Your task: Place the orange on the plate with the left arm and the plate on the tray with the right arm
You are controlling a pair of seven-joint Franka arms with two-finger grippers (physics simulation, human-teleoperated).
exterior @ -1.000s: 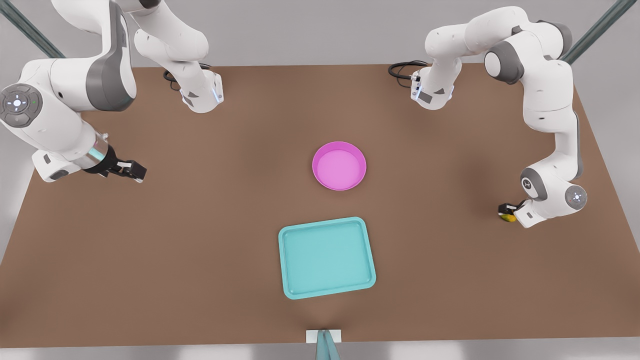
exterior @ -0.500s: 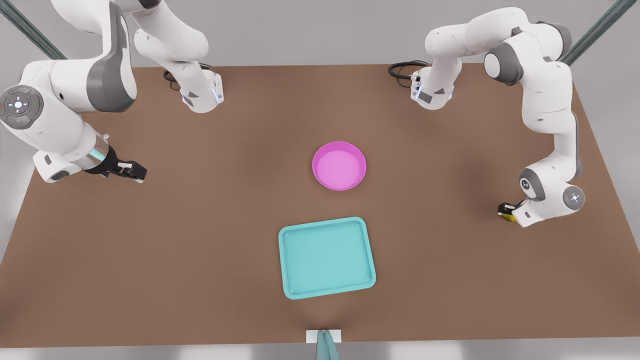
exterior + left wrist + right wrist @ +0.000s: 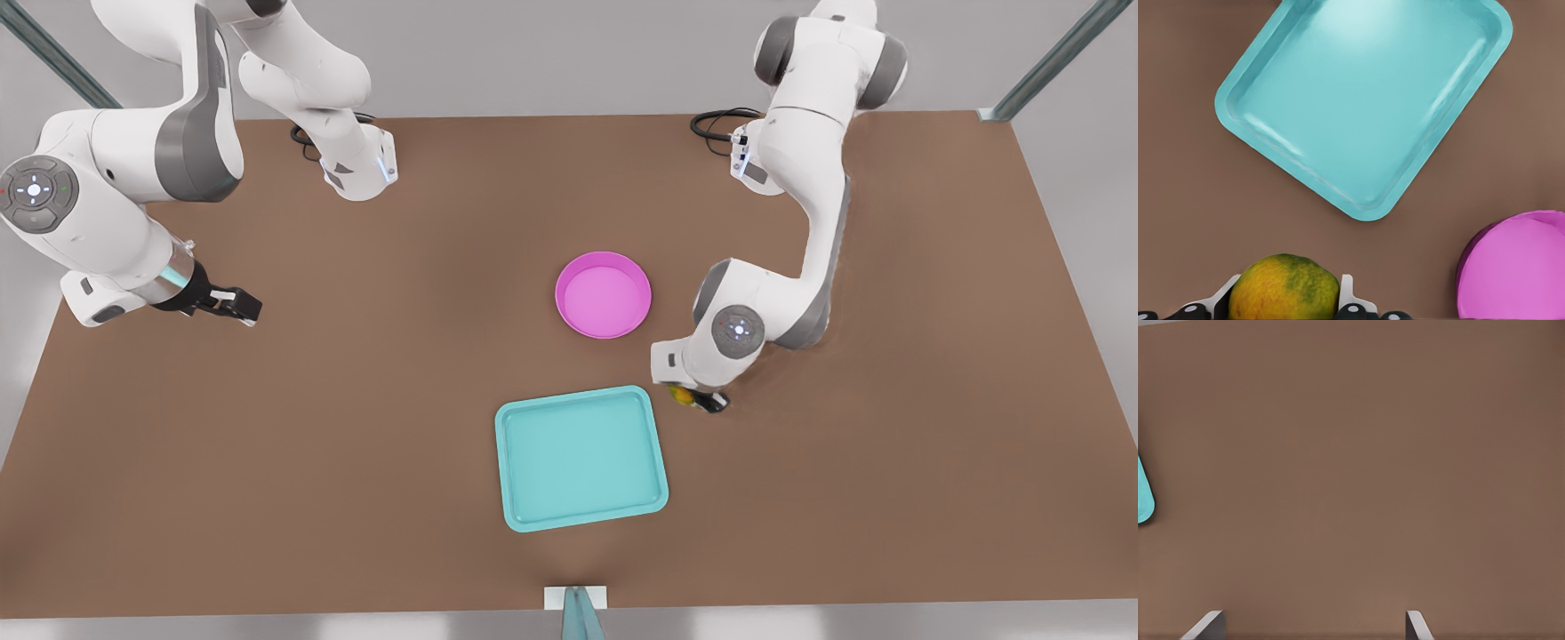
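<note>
The orange (image 3: 680, 395) (image 3: 1285, 288), yellow-orange with green patches, sits between the fingers of my left gripper (image 3: 694, 399) (image 3: 1285, 308), which is shut on it. That gripper hovers just off the tray's far corner on the front view's right, below the plate's right side. The pink plate (image 3: 603, 294) (image 3: 1518, 267) stands on the table's middle with nothing in it. The teal tray (image 3: 580, 458) (image 3: 1365, 100) lies nearer the front edge, also bare. My right gripper (image 3: 236, 307) (image 3: 1313, 628) waits open over the table at the front view's left.
Both arm bases (image 3: 360, 173) (image 3: 765, 164) stand at the table's far edge with black cables beside them. A small white bracket (image 3: 575, 597) sits at the front edge. A corner of the tray (image 3: 1143, 493) shows in the right wrist view.
The left arm has swung from the front view's right edge toward the middle, carrying the orange to a spot between plate and tray. The right arm has barely moved.
</note>
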